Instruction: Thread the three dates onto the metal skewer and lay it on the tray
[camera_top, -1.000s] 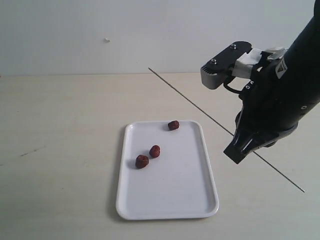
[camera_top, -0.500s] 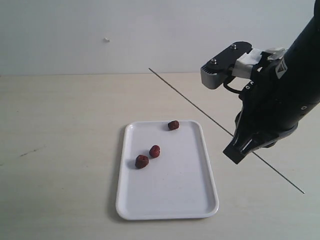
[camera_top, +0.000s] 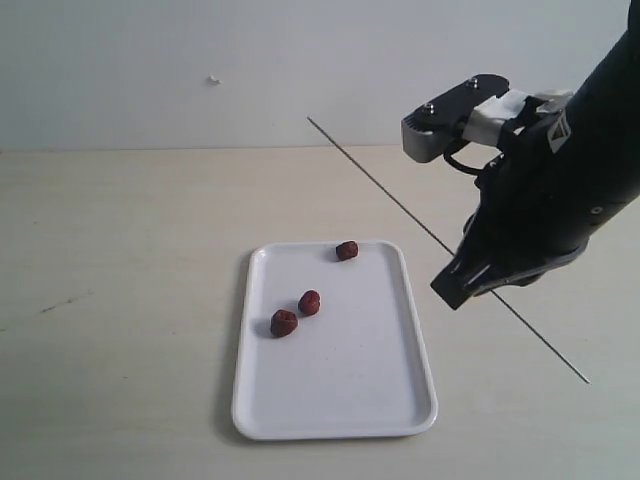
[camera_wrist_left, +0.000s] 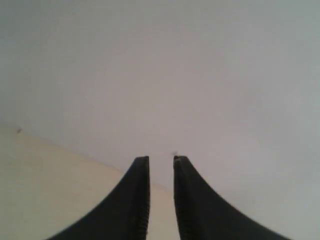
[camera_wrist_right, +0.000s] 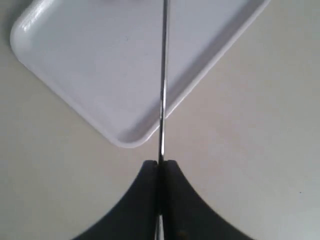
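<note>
Grey metal skewer (camera_top: 380, 186) sits clamped tight in my right pincer (camera_top: 452, 292), its long end projecting ahead of the fingertips. Just ahead lies the tray (camera_top: 350, 370), with the three dates (camera_top: 310, 302) farther across it. My left pincer (camera_wrist_left: 161, 165) stands narrowly parted and empty. To pierce cleanly, I hold the rod level and aim at a date's centre.

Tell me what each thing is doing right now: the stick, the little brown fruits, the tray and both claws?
Flat white rectangular tray: lying flat on the pale table.
Three dark reddish-brown wrinkled dates: loose on the tray, none threaded.
Thin grey metal skewer: bare, slanted, clamped partway along.
Right claw: shut on the skewer.
Left claw: slightly open, empty.
</note>
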